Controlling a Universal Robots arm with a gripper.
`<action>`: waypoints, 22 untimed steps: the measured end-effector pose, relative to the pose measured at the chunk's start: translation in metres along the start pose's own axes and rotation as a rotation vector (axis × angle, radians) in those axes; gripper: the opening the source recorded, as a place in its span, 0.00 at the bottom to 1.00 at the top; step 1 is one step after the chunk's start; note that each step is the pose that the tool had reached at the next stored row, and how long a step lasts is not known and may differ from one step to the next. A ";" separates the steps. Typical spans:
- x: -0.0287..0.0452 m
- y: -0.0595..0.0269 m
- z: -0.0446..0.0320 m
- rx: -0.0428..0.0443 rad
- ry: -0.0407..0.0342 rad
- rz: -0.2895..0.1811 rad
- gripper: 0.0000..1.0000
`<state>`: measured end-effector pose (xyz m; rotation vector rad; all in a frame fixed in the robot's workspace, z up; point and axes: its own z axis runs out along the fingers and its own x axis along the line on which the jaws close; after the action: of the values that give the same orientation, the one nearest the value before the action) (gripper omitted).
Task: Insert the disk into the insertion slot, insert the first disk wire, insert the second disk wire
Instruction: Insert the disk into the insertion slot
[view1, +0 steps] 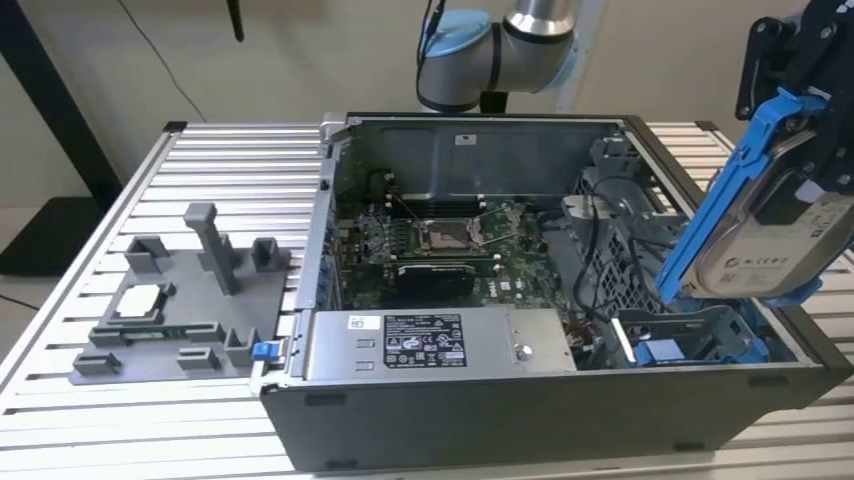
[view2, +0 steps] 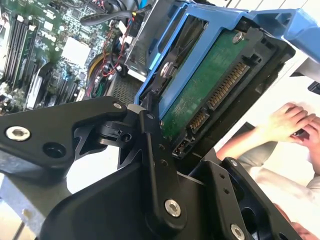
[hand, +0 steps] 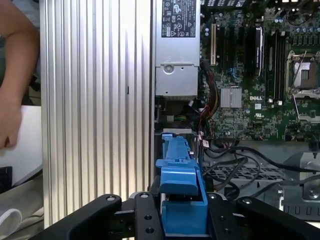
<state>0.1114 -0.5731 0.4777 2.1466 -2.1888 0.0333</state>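
My gripper (view1: 803, 105) is shut on the disk (view1: 781, 235), a silver drive with a white label clipped in a bright blue frame. It hangs tilted above the open computer case's corner at the exterior view's right. Below it lies the insertion slot (view1: 683, 345), a grey cage bay with blue tabs. The second wrist view shows the disk's green circuit board and connectors (view2: 212, 87) between my black fingers (view2: 155, 160). The blue frame (hand: 180, 192) appears in the first wrist view, over the cage. Black cables (view1: 598, 262) run beside the cage; which are the disk wires I cannot tell.
The grey power supply box (view1: 434, 345) lies along the case's near wall, with the motherboard (view1: 441, 240) behind it. A grey fixture block (view1: 187, 310) stands on the slatted table at the exterior view's left. A person's hands (view2: 290, 125) and arm (hand: 17, 70) are close by.
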 end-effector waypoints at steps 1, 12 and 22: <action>-0.0001 0.0000 0.0009 0.0000 0.0000 0.000 0.00; -0.0004 -0.0002 0.0066 0.0000 0.0001 0.000 0.00; -0.0006 -0.0003 0.0077 0.0000 0.0000 0.000 0.00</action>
<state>0.1114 -0.5731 0.4699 2.1466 -2.1888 0.0334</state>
